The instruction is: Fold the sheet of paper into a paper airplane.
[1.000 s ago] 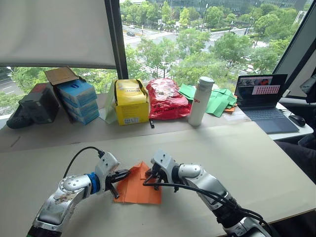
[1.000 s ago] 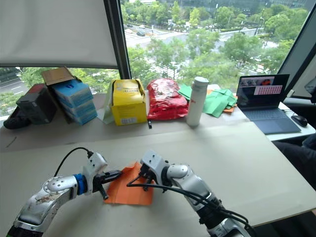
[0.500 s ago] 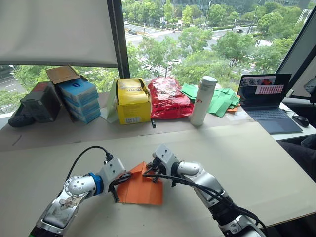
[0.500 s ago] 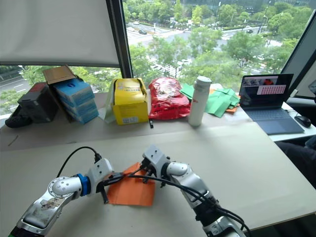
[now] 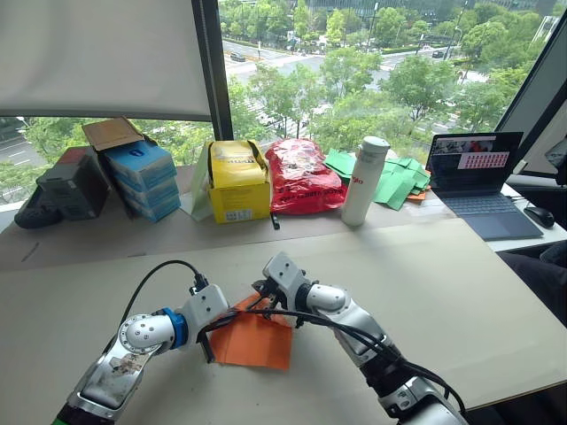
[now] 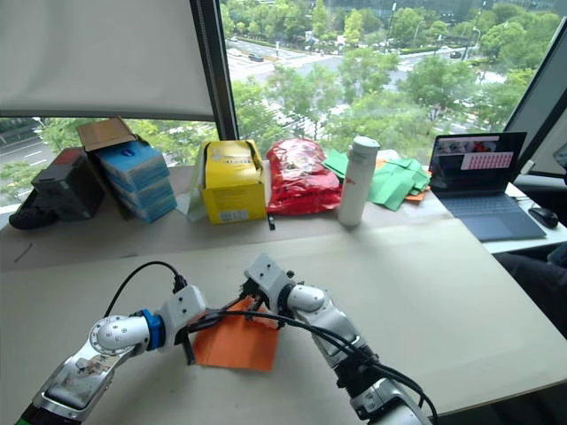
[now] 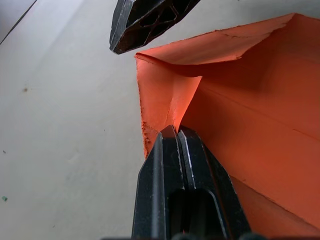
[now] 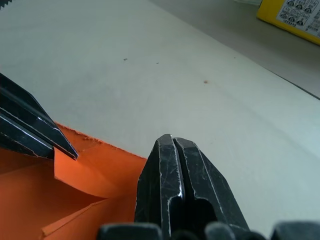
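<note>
- While the sheet of paper (image 5: pixel 252 338) lies on the table (image 5: pixel 461 283) just in front of the robot, both end effectors meet at its far corner, the left end effector (image 7: pixel 176 131) from the left side and the right end effector (image 8: pixel 172 141) from the right side.
- Left fingers are clenched on a raised fold at that corner; the right fingers are pressed together, holding nothing, their tips over bare table just past the paper's edge.
- From that corner the sheet runs toward the robot, so both arms are about equally near.
- Thin, matte, bright orange paper, its edge slightly ragged, with crisp creases and overlapping flaps; it looks limp and easily torn.
- Judged still early: no pointed wedge yet.
</note>
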Available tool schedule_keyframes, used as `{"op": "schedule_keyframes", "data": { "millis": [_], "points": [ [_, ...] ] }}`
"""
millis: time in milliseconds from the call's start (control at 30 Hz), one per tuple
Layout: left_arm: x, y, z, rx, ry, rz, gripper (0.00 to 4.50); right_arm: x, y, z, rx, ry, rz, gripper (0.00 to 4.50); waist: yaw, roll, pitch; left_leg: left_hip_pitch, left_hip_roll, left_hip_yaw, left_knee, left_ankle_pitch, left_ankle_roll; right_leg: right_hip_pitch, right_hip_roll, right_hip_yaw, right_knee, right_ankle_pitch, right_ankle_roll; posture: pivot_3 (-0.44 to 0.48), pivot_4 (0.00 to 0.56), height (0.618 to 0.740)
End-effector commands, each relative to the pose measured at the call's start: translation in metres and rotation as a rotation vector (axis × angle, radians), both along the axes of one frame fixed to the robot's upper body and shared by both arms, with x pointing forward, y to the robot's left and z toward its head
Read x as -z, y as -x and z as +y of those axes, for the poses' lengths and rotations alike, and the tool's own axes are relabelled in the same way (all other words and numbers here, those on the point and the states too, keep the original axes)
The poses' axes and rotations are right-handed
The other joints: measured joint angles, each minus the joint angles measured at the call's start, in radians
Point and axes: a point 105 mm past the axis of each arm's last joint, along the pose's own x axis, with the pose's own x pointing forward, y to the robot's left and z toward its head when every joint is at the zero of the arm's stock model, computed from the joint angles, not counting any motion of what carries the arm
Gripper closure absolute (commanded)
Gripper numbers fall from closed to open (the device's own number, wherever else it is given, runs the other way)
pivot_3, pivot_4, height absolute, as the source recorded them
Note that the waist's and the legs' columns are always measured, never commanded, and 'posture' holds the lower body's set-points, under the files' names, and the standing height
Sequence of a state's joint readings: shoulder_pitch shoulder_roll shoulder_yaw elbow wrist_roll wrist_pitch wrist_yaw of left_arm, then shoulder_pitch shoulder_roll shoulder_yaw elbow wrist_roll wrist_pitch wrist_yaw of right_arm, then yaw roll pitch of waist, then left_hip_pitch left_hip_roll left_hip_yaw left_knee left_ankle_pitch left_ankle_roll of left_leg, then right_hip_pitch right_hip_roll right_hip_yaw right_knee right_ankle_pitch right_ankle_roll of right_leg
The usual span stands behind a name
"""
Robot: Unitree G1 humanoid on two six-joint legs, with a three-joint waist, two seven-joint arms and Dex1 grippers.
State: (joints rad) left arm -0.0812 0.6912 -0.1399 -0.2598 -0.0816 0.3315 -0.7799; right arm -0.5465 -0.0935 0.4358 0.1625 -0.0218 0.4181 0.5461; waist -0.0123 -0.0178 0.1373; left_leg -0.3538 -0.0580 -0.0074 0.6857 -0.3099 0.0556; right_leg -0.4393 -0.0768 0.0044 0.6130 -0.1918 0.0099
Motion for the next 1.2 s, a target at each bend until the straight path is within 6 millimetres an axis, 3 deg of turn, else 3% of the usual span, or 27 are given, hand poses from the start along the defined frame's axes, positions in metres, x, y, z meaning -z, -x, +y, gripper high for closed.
{"op": "schedule_keyframes", "data": {
  "millis": [33, 100, 200, 333, 433, 633, 700, 767, 1000, 1200],
  "points": [
    [0.008, 0.009, -0.003, 0.035, -0.012, 0.045, 4.23, 0.010, 0.001, 0.002, -0.023, 0.096, 0.002, 4.50, -0.001, 0.000, 0.000, 0.000, 0.000, 0.000, 0.000, 0.000, 0.000, 0.000, 0.000, 0.000, 0.000, 0.000, 0.000, 0.000, 0.150, 0.740],
    [0.005, 0.010, -0.002, 0.038, -0.002, 0.049, 3.78, 0.020, 0.002, -0.001, -0.018, 0.140, 0.030, 4.50, -0.003, 0.000, 0.000, 0.000, 0.000, 0.000, 0.000, 0.000, 0.000, 0.000, 0.000, 0.000, 0.000, 0.000, 0.000, 0.000, 0.150, 0.740],
    [0.000, 0.011, 0.004, 0.020, 0.022, 0.073, 2.72, 0.024, 0.003, -0.004, -0.013, 0.156, 0.054, 4.50, -0.005, 0.000, 0.000, 0.001, 0.000, 0.000, 0.000, 0.000, 0.000, 0.000, 0.000, 0.000, 0.000, 0.000, 0.000, 0.000, 0.150, 0.740],
    [-0.029, 0.003, 0.023, -0.063, 0.188, 0.120, 1.39, 0.022, 0.003, -0.005, -0.010, 0.152, 0.058, 4.50, -0.006, 0.000, 0.000, 0.000, 0.000, 0.000, 0.000, 0.000, 0.000, 0.000, 0.001, 0.000, 0.001, 0.000, 0.000, 0.000, 0.150, 0.740],
    [-0.040, 0.000, 0.028, -0.069, 0.228, 0.134, 1.39, 0.023, 0.004, -0.005, -0.011, 0.152, 0.061, 4.50, -0.005, 0.000, 0.000, 0.001, 0.000, -0.001, 0.000, 0.000, 0.000, 0.000, 0.001, -0.004, 0.000, 0.000, 0.000, 0.000, 0.150, 0.740],
    [-0.049, 0.000, 0.015, -0.027, 0.330, 0.190, 3.26, 0.023, 0.004, -0.004, -0.012, 0.155, 0.064, 4.50, -0.007, 0.000, 0.000, 0.001, 0.000, 0.000, 0.000, 0.002, -0.004, 0.000, 0.001, -0.005, 0.000, 0.000, 0.000, 0.000, 0.150, 0.740],
    [-0.038, -0.011, 0.010, -0.059, 0.298, 0.186, 4.00, 0.022, 0.004, -0.004, -0.010, 0.153, 0.063, 4.50, -0.002, 0.000, 0.000, 0.001, 0.000, -0.001, -0.001, 0.002, -0.004, 0.000, 0.001, -0.005, 0.000, 0.000, 0.000, 0.000, 0.150, 0.740],
    [-0.027, -0.022, 0.005, -0.082, 0.267, 0.178, 4.46, 0.022, 0.004, -0.004, -0.008, 0.151, 0.062, 4.50, -0.001, 0.000, 0.000, 0.001, -0.001, -0.002, 0.000, 0.003, -0.005, 0.001, 0.000, -0.006, 0.000, 0.000, 0.000, 0.000, 0.150, 0.740],
    [-0.010, -0.035, -0.014, -0.076, 0.231, 0.175, 4.46, 0.022, 0.006, -0.004, -0.011, 0.153, 0.062, 4.50, -0.005, 0.000, 0.000, 0.000, -0.001, -0.002, -0.002, 0.003, -0.006, -0.001, 0.001, -0.005, 0.001, 0.000, 0.000, 0.000, 0.150, 0.740],
    [0.013, -0.038, -0.009, -0.098, 0.121, 0.189, 4.46, 0.021, 0.008, -0.005, -0.015, 0.157, 0.066, 4.50, -0.003, -0.001, 0.000, 0.001, -0.001, -0.002, -0.002, 0.003, -0.006, 0.000, 0.000, -0.005, 0.000, 0.000, 0.000, 0.000, 0.150, 0.740]
  ]
}}
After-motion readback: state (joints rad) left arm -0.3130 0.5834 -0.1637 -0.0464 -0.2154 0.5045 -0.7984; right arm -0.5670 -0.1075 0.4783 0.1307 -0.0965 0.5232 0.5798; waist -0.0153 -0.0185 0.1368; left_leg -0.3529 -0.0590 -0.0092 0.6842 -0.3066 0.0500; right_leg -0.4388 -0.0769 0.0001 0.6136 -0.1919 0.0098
